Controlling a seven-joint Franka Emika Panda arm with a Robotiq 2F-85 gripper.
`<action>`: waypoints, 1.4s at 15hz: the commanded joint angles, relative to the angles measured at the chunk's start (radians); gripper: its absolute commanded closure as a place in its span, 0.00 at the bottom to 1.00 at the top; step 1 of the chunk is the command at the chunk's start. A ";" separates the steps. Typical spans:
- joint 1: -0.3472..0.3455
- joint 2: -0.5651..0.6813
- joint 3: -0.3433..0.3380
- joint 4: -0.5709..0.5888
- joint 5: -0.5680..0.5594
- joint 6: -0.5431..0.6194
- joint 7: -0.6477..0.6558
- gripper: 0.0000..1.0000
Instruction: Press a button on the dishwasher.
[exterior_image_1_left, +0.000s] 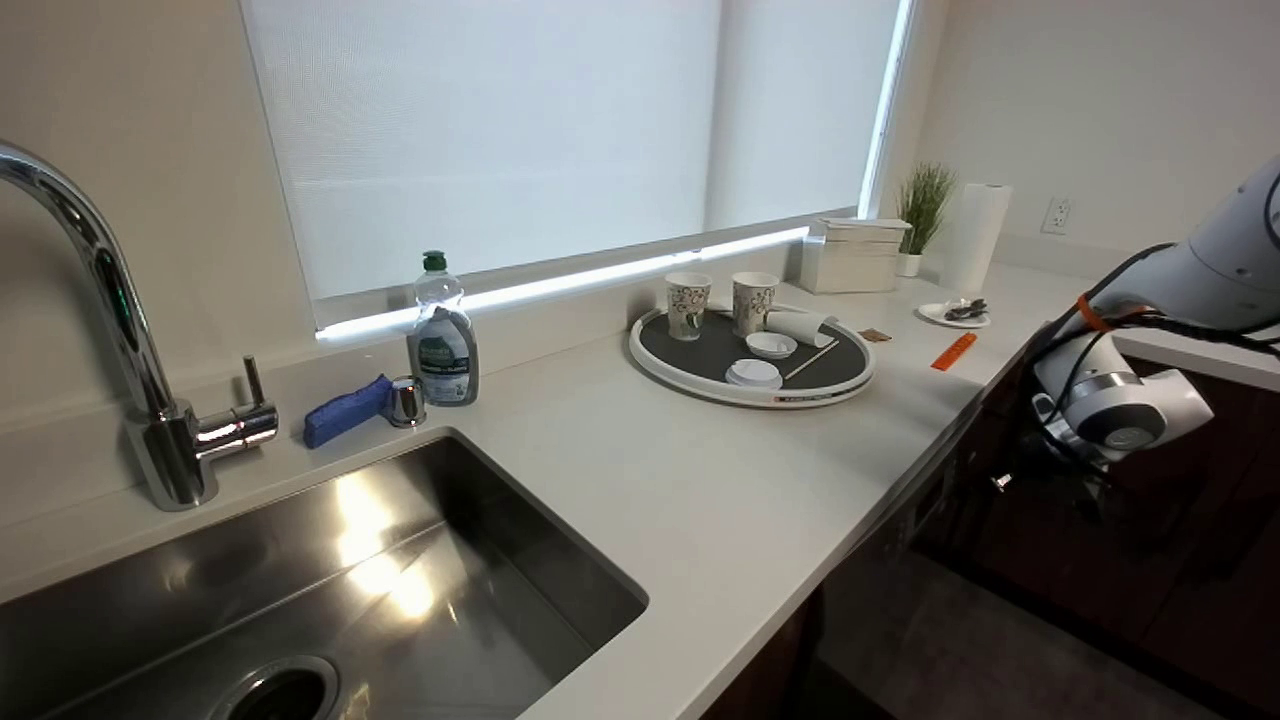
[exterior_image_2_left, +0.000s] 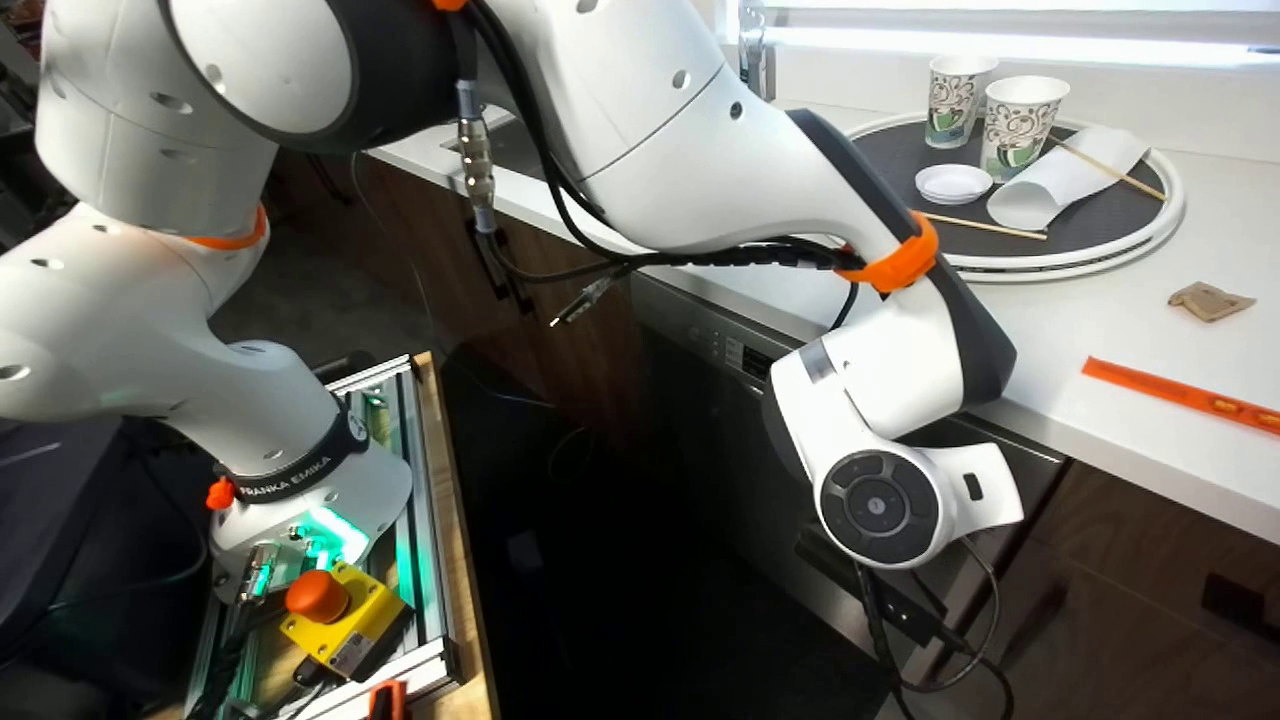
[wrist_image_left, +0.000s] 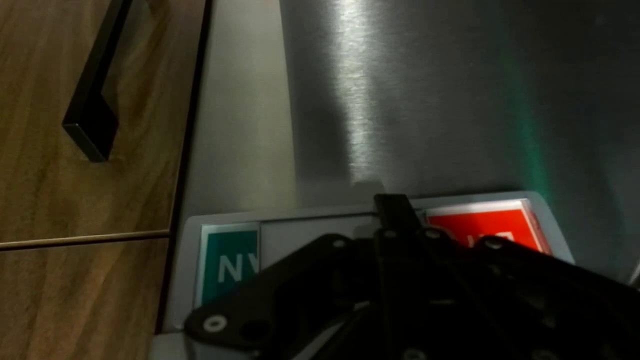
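Two gripper fingers sit clenched together, below centre of the wrist view, before a red-and-green sign on the dishwasher, whose steel front fills the upper right.

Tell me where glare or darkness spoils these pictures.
In both exterior views, light glares beneath the blind; in an exterior view, bright reflections spot the sink; in the wrist view, a pale streak crosses the dishwasher, and the gripper is so dark that much detail is lost.

Two patterned cups, two sticks, one tray, one bottle.
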 joint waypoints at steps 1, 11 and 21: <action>0.043 -0.048 0.009 -0.049 -0.004 -0.055 -0.016 1.00; 0.094 -0.094 0.018 -0.117 -0.035 -0.047 -0.011 1.00; 0.132 -0.115 -0.003 -0.154 -0.075 0.003 0.024 1.00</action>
